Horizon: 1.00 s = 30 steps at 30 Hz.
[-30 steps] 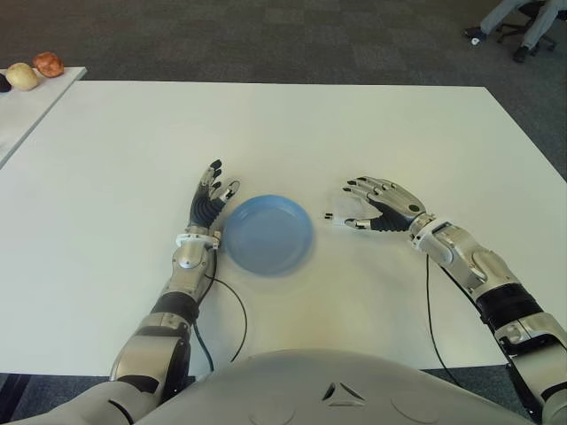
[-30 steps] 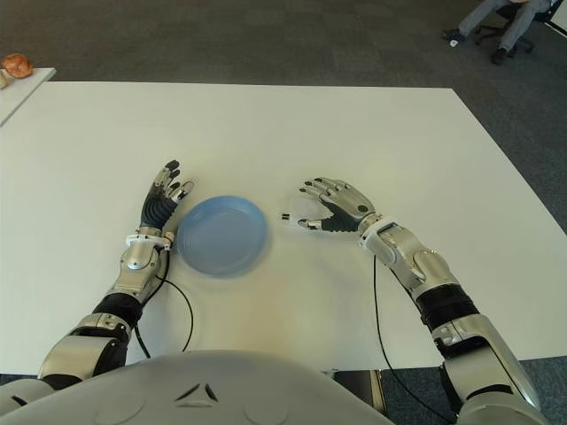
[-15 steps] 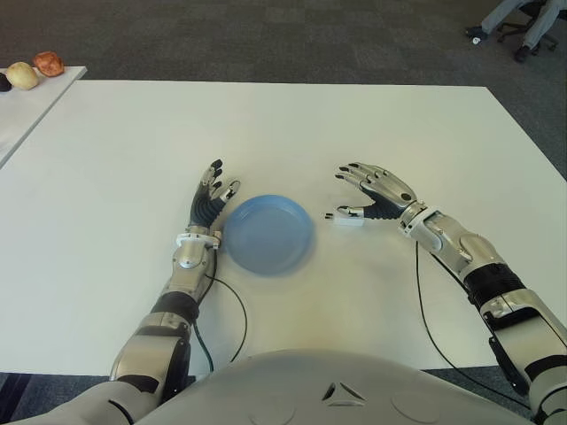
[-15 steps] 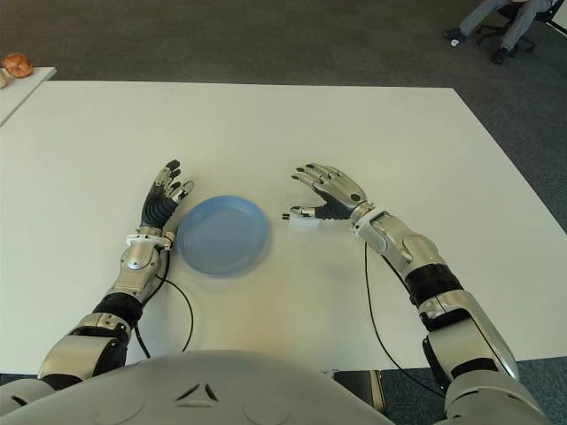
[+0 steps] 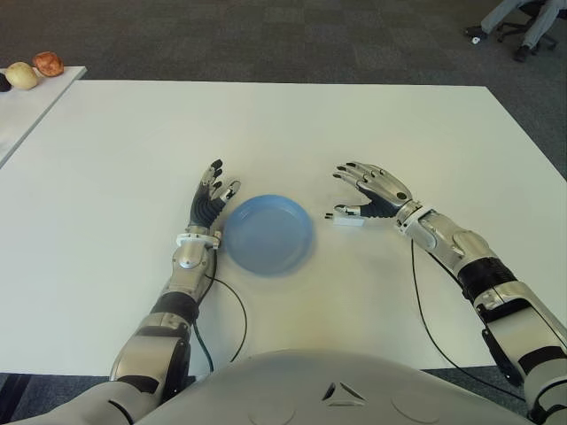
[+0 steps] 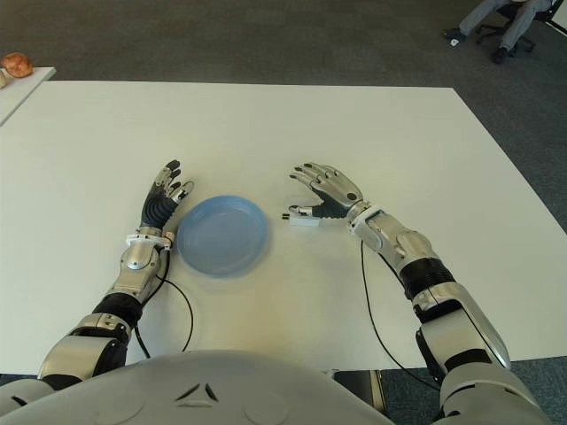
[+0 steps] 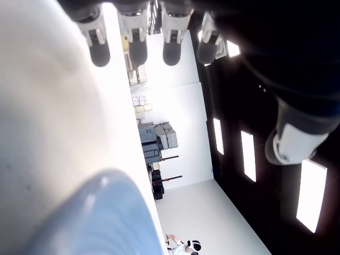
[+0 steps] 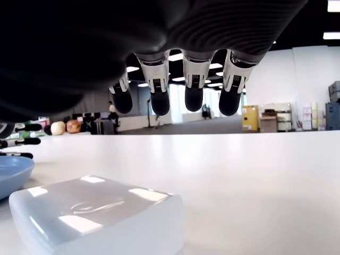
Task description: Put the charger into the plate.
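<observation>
Across most of both eye views spreads a white table (image 5: 354, 133), with dark carpet beyond its far edge. At the top right corner, on that carpet, a seated person's legs (image 5: 509, 13) and an office chair base show. At the far left a second white table (image 5: 27, 106) carries three small rounded items (image 5: 35, 69), one reddish, one pale, one dark.

Near the middle of the main table lies the blue plate (image 5: 267, 233), holding nothing. Just beside its left rim shows the left hand (image 5: 210, 202), palm turned sideways toward the plate, fingers straight and slightly fanned, holding nothing; its wrist view shows the fingertips (image 7: 137, 50) stretched out over the white surface with the plate's blue rim close by. A black cable (image 5: 232, 310) runs from that forearm toward the robot's body.

To the right of the plate, a little apart from its rim, the small white charger (image 5: 348, 220) lies flat on the table. The right hand (image 5: 372, 193) hovers over it, fingers spread and arched, the thumb near the charger's left end. In the right wrist view the fingertips (image 8: 193, 98) hang clear above the charger (image 8: 95, 215), with a gap between them, so the hand grips nothing.
</observation>
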### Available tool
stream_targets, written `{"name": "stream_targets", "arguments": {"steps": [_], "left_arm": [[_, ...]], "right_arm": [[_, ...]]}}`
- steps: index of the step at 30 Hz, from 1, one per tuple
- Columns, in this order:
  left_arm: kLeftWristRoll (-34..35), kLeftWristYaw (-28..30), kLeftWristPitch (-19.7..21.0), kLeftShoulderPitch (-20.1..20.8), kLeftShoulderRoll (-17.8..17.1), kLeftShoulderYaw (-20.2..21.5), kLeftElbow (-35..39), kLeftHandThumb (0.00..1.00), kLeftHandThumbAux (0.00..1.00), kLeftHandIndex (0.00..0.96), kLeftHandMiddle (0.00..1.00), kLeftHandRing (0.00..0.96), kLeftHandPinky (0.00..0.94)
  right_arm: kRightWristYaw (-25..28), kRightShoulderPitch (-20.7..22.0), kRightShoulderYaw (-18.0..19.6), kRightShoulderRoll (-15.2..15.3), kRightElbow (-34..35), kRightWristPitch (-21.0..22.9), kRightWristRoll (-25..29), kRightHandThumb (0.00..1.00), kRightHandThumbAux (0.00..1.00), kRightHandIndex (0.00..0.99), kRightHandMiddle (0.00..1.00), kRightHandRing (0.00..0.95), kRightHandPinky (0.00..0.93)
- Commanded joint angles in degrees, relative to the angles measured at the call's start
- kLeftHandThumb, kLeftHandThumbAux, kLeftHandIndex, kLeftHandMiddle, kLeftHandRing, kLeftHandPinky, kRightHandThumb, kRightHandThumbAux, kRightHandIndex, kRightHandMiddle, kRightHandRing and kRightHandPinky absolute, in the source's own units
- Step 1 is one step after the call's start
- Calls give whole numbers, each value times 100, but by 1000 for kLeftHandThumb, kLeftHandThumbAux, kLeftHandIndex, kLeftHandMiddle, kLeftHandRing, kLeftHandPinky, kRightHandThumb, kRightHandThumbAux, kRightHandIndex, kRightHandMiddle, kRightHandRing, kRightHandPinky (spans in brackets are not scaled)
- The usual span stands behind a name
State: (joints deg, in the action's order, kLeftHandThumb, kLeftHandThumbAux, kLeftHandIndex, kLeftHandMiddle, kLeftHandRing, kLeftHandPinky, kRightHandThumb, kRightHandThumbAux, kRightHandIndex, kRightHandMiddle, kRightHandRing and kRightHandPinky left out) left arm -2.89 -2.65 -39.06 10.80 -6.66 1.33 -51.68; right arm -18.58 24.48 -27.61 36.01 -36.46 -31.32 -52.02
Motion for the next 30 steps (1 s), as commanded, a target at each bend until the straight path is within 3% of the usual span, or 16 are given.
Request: {"name": "stream_targets", "arguments": {"steps": [1,18,30], "left_arm": [[-37,97,131,-608,102,-36,-392,0,527,0,41,41,43],[21,195,132,-641,109,-14,-330,0,545,0,44,41,37],[82,316,165,-670,101,6,-286,0,545,0,36,34,25]], "right_arm": [[-81,195,-146,-89,-302,-98,-82,303,94,0,0,0,0],[411,570,-394,-104,-916,-597,86,289,84,0,0,0,0],[345,901,-762,-7,-1424,-879,-276,294,94,0,0,0,0]]}}
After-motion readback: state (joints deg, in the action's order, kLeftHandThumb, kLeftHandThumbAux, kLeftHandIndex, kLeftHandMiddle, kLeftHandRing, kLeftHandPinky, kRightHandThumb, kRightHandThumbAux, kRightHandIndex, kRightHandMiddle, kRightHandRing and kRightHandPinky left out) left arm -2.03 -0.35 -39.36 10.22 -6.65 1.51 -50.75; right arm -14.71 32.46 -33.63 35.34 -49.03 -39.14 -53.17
